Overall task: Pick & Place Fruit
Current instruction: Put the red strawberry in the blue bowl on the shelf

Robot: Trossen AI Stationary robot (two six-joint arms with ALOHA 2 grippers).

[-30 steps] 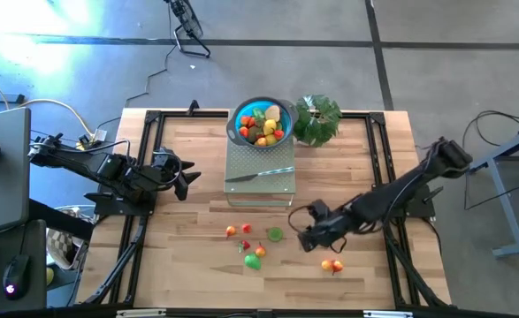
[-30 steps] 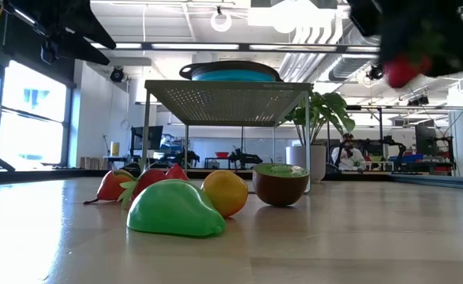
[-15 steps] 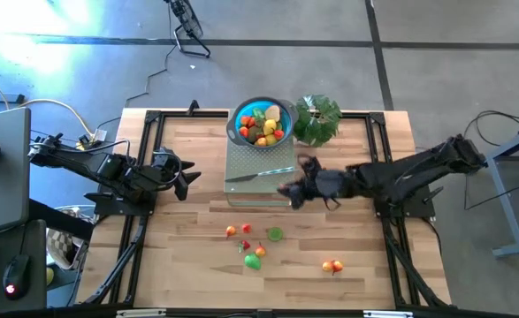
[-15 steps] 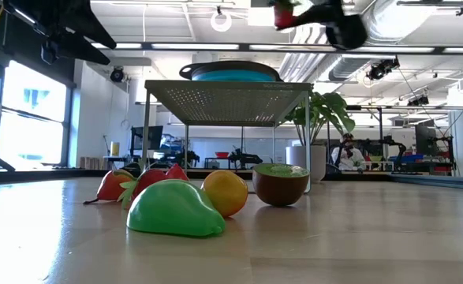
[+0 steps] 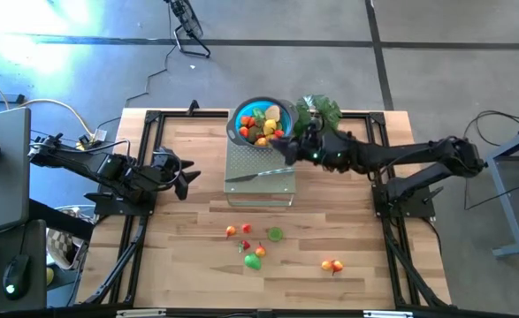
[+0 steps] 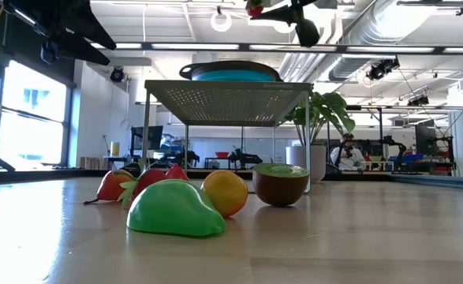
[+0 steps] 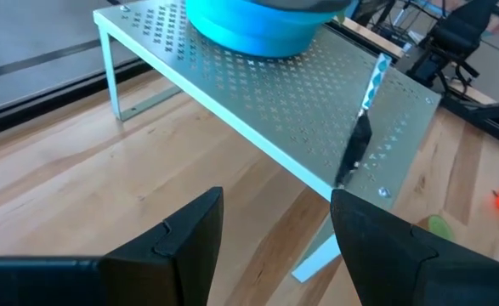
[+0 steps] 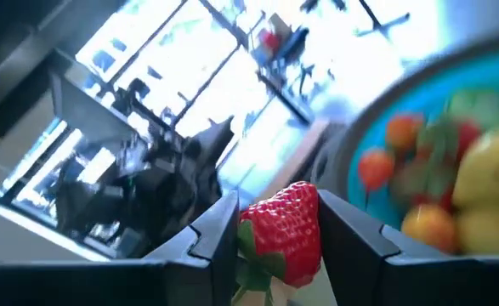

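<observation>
Since a second ago the right arm has swung from the front of the table [image 5: 188,265] up and back, and its right gripper [image 5: 287,148] now hangs at the near rim of the blue bowl [image 5: 241,119], its fingers clamped on a red strawberry [image 8: 285,231]. In the low view that berry shows as a red spot high above the rack, at the top edge.

The bowl stands on a perforated metal rack [image 5: 259,181] at the back middle of the table and holds a heap of fruit [image 5: 263,131] in red, orange, yellow and green. A leafy plant [image 5: 319,119] stands just beside the bowl. A slim silver knife [image 5: 259,174] lies on the rack top, in front of the bowl.

The left gripper [image 5: 186,174] waits well left of the rack, fingers apart and holding nothing.

On the bare wood in front of the rack lie loose fruits [image 5: 255,246]: a green pear [image 6: 176,210], an orange [image 6: 225,192], a halved kiwi [image 6: 281,183] and red pieces close together. A small orange-red pair [image 5: 332,265] lies apart, to their right.

No writing or brand can be read anywhere.
</observation>
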